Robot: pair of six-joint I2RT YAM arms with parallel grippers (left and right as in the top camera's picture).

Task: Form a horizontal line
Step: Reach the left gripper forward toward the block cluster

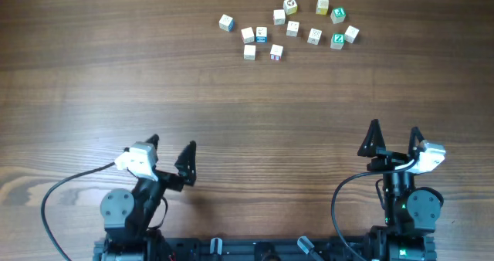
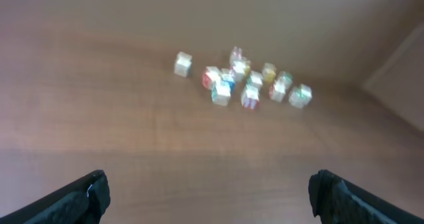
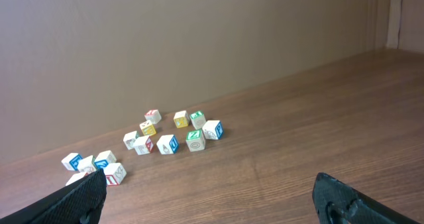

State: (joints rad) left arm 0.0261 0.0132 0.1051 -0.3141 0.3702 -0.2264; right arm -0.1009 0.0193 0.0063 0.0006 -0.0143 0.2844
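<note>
Several small white letter cubes lie loose in a cluster at the far side of the wooden table, with green, blue, red and yellow faces. No edge-to-edge row of three shows among them. One cube sits apart at the left. The cluster also shows blurred in the left wrist view and sharp in the right wrist view. My left gripper is open and empty near the front edge. My right gripper is open and empty too. Both are far from the cubes.
The wooden table stretches between the grippers and the cubes. A plain wall stands behind the table's far edge. Cables loop beside each arm base at the front.
</note>
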